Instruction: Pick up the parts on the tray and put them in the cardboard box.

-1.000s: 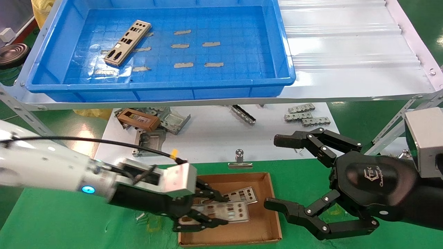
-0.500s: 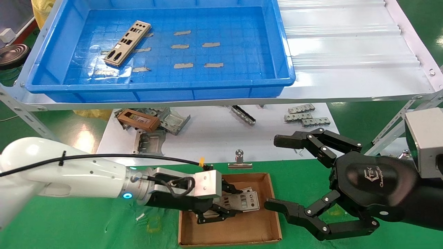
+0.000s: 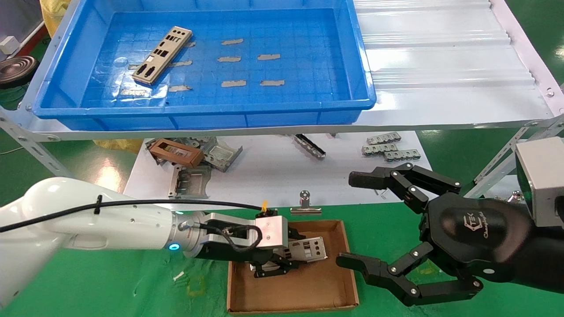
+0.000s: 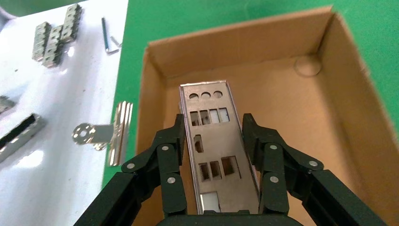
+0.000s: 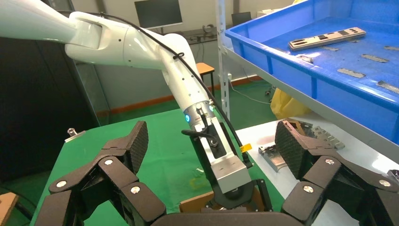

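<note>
My left gripper [image 3: 296, 251] reaches low over the brown cardboard box [image 3: 299, 290] and is shut on a silver-grey plate [image 3: 310, 249]. In the left wrist view the plate [image 4: 211, 141] runs lengthwise between the black fingers [image 4: 171, 155], above the floor of the box [image 4: 291, 136]. Another plate [image 3: 162, 54] lies slanted at the back left of the blue tray [image 3: 198, 118] on the shelf. To the right of the box hangs my right gripper [image 3: 351, 220], wide open with nothing in it. The right wrist view looks past that gripper [image 5: 212, 141] at the left arm.
On the white sheet below the shelf lie bulky grey frames [image 3: 207, 154], a brown frame piece [image 3: 176, 152], small grey brackets [image 3: 390, 146] and a metal clip [image 3: 305, 203]. Grey tape strips [image 3: 233, 82] dot the tray floor. Slanted shelf legs stand at both sides.
My left gripper has carried the plate rightward and farther in over the box, and the wrist has turned. The right arm has not moved.
</note>
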Controlling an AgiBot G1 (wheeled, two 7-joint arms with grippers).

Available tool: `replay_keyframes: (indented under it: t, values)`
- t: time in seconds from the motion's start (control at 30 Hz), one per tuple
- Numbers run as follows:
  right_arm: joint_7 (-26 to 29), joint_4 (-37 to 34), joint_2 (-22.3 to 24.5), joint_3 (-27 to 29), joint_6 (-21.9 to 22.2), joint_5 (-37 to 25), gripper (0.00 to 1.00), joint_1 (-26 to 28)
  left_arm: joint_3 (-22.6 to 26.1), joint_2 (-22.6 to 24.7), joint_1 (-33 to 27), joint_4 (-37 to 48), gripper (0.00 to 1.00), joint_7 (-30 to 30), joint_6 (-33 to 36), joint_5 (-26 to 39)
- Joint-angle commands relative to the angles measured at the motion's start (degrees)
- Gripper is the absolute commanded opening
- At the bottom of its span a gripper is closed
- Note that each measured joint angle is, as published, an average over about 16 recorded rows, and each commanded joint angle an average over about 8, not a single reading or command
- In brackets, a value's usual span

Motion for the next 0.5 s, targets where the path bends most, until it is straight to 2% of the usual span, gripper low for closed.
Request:
replay_keyframes:
  t: [0.03,0.3,0.5]
  values:
    - [0.0,0.0,0.0,0.0,0.0,0.0,1.0,0.0,0.0,0.1,0.1,0.0,1.0,0.4,-0.5,0.2]
    - [0.0,0.0,0.0,0.0,0.0,0.0,1.0,0.0,-0.9,-1.2,0.1,-0.6,1.0,0.6,2.4,-2.1]
    - [0.0,0.0,0.0,0.0,0.0,0.0,1.0,0.0,-2.4,-3.8,0.6,-1.9,1.0,-0.6,7.3,-6.6]
